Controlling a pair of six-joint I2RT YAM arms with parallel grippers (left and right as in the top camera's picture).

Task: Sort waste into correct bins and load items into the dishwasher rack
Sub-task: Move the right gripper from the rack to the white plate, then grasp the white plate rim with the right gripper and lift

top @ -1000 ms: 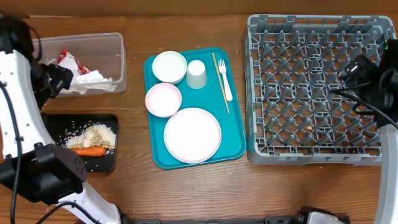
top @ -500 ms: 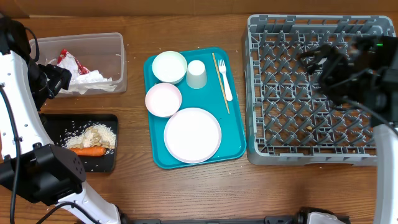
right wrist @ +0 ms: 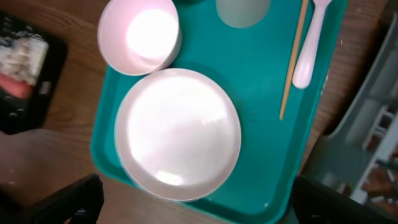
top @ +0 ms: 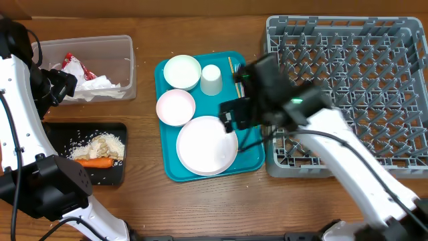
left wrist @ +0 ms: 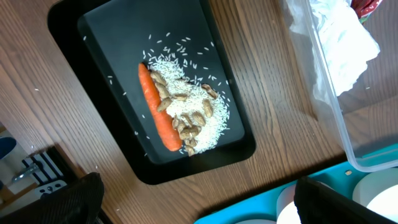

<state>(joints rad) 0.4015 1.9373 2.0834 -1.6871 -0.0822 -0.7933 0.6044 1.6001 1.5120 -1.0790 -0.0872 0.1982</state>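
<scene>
I read right gripper [right wrist: 199,208] hovering over plate [right wrist: 177,134] on teal tray [right wrist: 261,87], fingers apart. Left gripper [left wrist: 199,199] near black tray [left wrist: 112,43] holding carrot [left wrist: 155,112], fingers apart.

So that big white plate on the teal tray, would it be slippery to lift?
Probably rigid: the plate shows a clean round rim. Its glossy, glare-spotted surface suggests it may slip. It lies flat on the teal tray, so pushed it would likely slide, not roll.

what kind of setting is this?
Likely a lab mock-up of a cafeteria dish-return station: grey dishwasher rack, teal tray of white dishes, and a black tray holding food scraps, on a wooden table.
</scene>
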